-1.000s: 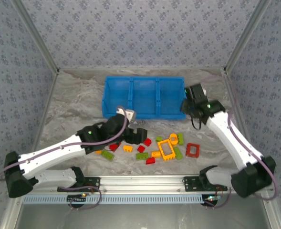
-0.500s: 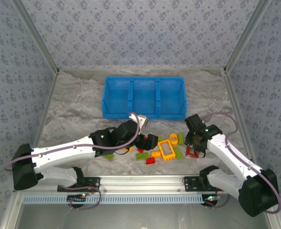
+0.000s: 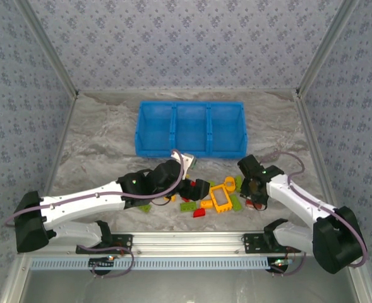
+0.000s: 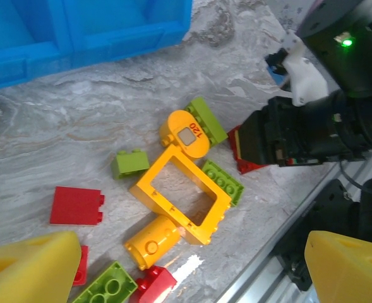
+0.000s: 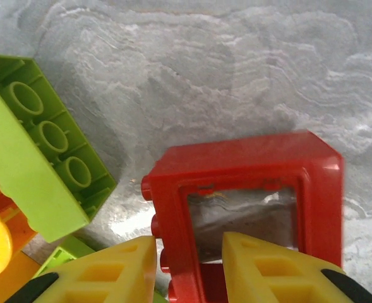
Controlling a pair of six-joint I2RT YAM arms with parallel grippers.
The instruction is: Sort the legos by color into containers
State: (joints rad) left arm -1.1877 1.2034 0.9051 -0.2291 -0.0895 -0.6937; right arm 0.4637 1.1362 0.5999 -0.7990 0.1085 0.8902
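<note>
Red, orange and lime green legos lie scattered in front of the blue bin (image 3: 191,150) with its three containers. My left gripper (image 4: 189,271) hangs open above an orange cylinder (image 4: 151,243) and an orange frame (image 4: 167,209), holding nothing. My right gripper (image 5: 189,240) is low on the table to the right of the pile. It is closing on the left wall of the red frame (image 5: 236,164), one finger outside and the other inside the opening. In the top view the right gripper (image 3: 256,194) covers most of that frame.
A lime green brick (image 5: 28,158) lies just left of the red frame. The right arm (image 4: 318,126) sits close to the left gripper, beside more green bricks (image 4: 223,183). A metal rail (image 4: 299,246) runs along the near table edge. Patterned walls enclose the table.
My right arm swung down from the bin's right end to the red frame, and its jaws narrowed round the frame's wall. My left arm reached further right over the pile, still open.
</note>
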